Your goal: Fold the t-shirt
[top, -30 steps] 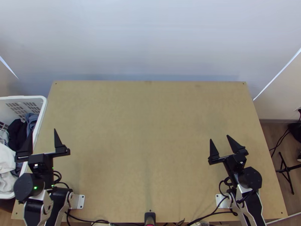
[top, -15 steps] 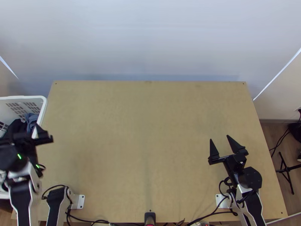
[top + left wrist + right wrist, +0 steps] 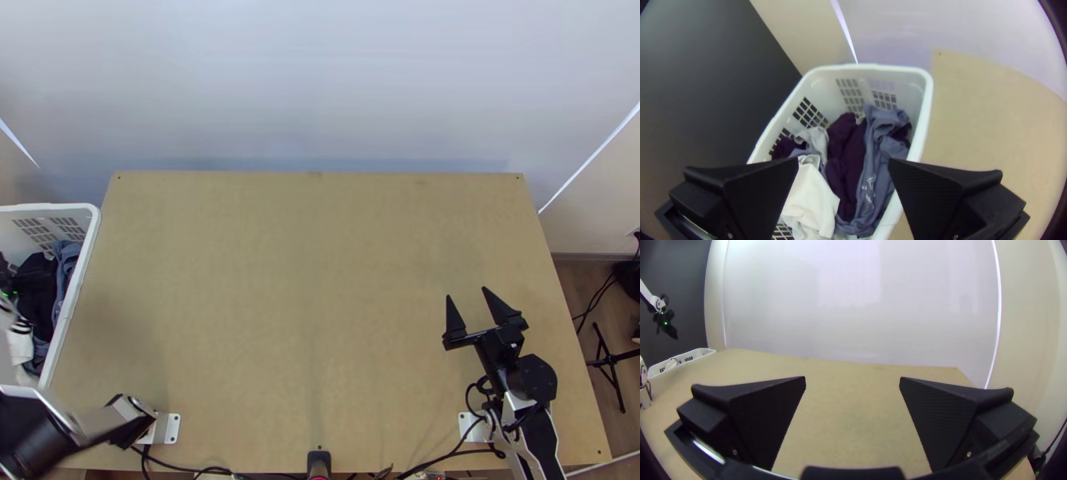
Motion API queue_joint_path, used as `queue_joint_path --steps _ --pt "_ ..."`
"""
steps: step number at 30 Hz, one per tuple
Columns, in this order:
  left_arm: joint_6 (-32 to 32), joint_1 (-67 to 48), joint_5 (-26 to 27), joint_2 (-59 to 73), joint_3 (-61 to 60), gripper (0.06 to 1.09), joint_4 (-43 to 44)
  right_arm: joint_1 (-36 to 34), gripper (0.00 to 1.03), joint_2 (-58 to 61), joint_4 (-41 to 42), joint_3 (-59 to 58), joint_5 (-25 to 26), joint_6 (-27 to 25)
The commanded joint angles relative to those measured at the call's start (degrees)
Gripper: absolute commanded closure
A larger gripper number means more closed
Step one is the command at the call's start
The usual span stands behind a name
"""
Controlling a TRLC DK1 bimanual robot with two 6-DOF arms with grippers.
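Left arm (image 3: 32, 432): raised, swung out to the top view's left edge.
Left gripper (image 3: 6, 278): tilted downward at that edge, its two black fingers (image 3: 758, 195) spread wide, nothing between them.
Right arm (image 3: 544, 424): folded close above its base.
Right gripper (image 3: 466, 294): pointing away from the base, slanted slightly inward, fingers well apart and empty.

The top view's edge cuts off the left gripper (image 3: 5, 280); its arm (image 3: 32, 436) is blurred. In its wrist view, its fingers (image 3: 762, 195) partly hide the basket (image 3: 871, 67) beyond.
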Motion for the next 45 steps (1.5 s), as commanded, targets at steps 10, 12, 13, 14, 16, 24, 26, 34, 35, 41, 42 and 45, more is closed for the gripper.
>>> queue_joint_path --steps 10,12,13,14,16,24,26,34,35,41,42,45 --pt "2.76 14.91 -8.93 41.93 32.69 0.10 -16.95 0.02 0.05 0.01 0.01 0.01 0.01 -0.05" --pt "2.76 15.18 -8.93 42.98 33.65 0.10 -18.09 0.02 0.05 0.01 0.01 0.01 0.01 -0.05" --pt "2.76 15.18 -8.84 43.16 33.65 0.10 -18.09 0.02 0.05 0.01 0.01 0.01 0.01 -0.05" --pt "2.76 15.27 -8.66 43.16 33.65 0.10 -18.00 0.02 0.05 0.01 0.01 0.01 0.01 -0.05" --pt "2.59 15.53 -6.47 42.89 33.48 0.10 -17.74 0.02 0.05 0.01 0.01 0.01 0.01 -0.05" --pt "1.97 15.27 1.09 40.52 31.28 0.10 -20.29 0.02 0.05 0.01 0.01 0.01 0.01 -0.05" --pt "1.79 14.91 2.59 39.29 29.87 0.10 -20.82 0.02 0.05 0.01 0.01 0.01 0.01 -0.05" --pt "1.00 13.95 4.17 39.55 25.92 0.10 -15.45 0.02 0.05 0.01 0.01 0.01 0.01 -0.05" --pt "1.00 13.86 3.90 39.73 25.04 0.10 -13.17 0.02 0.05 0.01 0.01 0.01 0.01 -0.05" --pt "1.27 13.95 2.59 41.93 22.84 0.11 -8.07 0.02 0.05 0.01 0.01 0.01 0.01 -0.05" --pt "1.35 13.95 2.32 41.75 22.32 0.15 -7.19 0.02 0.05 0.01 0.01 0.01 0.01 -0.05" --pt "1.88 13.95 2.32 41.22 21.70 0.74 -5.70 0.02 0.05 0.01 0.01 0.01 0.01 -0.05"
